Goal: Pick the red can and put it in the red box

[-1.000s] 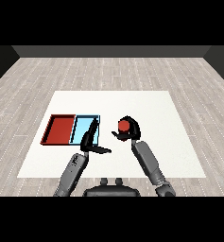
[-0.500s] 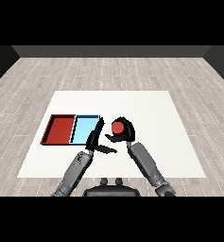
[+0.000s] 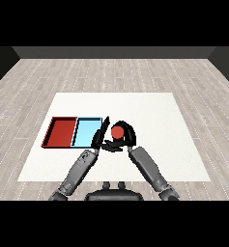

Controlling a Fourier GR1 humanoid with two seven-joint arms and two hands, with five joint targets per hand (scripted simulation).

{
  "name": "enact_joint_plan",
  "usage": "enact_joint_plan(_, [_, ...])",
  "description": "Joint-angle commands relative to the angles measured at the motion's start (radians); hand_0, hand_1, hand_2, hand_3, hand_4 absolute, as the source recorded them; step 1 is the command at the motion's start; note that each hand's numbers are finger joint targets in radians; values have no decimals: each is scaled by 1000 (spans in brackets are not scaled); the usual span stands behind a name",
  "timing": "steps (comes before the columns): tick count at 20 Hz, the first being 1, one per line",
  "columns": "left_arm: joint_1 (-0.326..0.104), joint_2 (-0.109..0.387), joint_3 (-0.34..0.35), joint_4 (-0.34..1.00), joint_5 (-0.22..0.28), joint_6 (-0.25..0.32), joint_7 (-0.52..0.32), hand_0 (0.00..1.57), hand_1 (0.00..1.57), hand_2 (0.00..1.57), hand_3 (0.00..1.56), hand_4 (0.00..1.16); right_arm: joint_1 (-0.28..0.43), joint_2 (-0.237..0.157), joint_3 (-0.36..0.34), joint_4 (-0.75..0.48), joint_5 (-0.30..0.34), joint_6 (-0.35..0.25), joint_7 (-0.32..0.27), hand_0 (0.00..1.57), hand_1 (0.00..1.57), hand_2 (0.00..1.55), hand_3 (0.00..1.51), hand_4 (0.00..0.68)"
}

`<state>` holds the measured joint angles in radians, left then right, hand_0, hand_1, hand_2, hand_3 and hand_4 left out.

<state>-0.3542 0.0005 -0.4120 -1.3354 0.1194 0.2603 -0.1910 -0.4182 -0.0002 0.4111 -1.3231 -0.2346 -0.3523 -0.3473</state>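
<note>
1. Grey plank floor [image 3: 135, 77] fills the upper half of the frame, with a dark wall band along its far edge.
2. White table [image 3: 154, 120] sits at frame centre, reaching from mid-height down to the lower third.
3. Red tray [image 3: 61, 132], left of centre, lies flat on the table with a dark rim.
4. Blue tray [image 3: 86, 131] lies just right of the red tray, side by side and touching it along one edge.
5. Red can [image 3: 117, 131], just right of the blue tray and near frame centre, shows its round red top. It sits inside the curl of the right hand and is outside both trays. Whether it rests on the table or is lifted cannot be told.
6. Right hand [image 3: 126, 136], black, has its fingers and thumb curled round the can; its grey forearm [image 3: 150, 169] runs in from the lower right.
7. Left hand [image 3: 100, 136], black, has its fingers straight and pressed together, pointing toward the top of the frame. It stands edge-on between the blue tray's right end and the can, overlapping the tray's right rim. Its thumb reaches toward the right hand. Its grey forearm [image 3: 77, 171] runs in from the lower left.
</note>
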Motion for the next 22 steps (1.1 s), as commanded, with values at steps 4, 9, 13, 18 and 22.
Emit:
enact_joint_plan(4, [20, 0, -65, -23, 15, 44, 15, 0, 0, 0, 0, 0, -35, 0, 114, -30, -36, -113, 18, 1451, 1451, 1426, 1383, 614])
enact_joint_plan(9, [40, 0, -142, -33, -35, 108, 17, 0, 0, 0, 0, 0, 7, 0, 101, -51, -54, -63, -5, 1447, 1447, 1433, 1387, 594])
enact_joint_plan(13, [-134, 0, -119, 108, 92, 126, 10, 0, 0, 0, 0, 0, -53, 0, 170, -23, -115, -141, -25, 1455, 1455, 1450, 1398, 543])
enact_joint_plan(18, [-91, 1, -202, 79, 24, 294, 6, 729, 729, 759, 249, 686, -56, 0, 113, -42, -68, -93, 21, 1518, 1518, 1465, 1405, 516])
enact_joint_plan(22, [-94, 1, -192, 130, 110, 269, -21, 1571, 1571, 1520, 1421, 904, -12, -1, 207, -37, -109, -133, -63, 1493, 1493, 1446, 1398, 522])
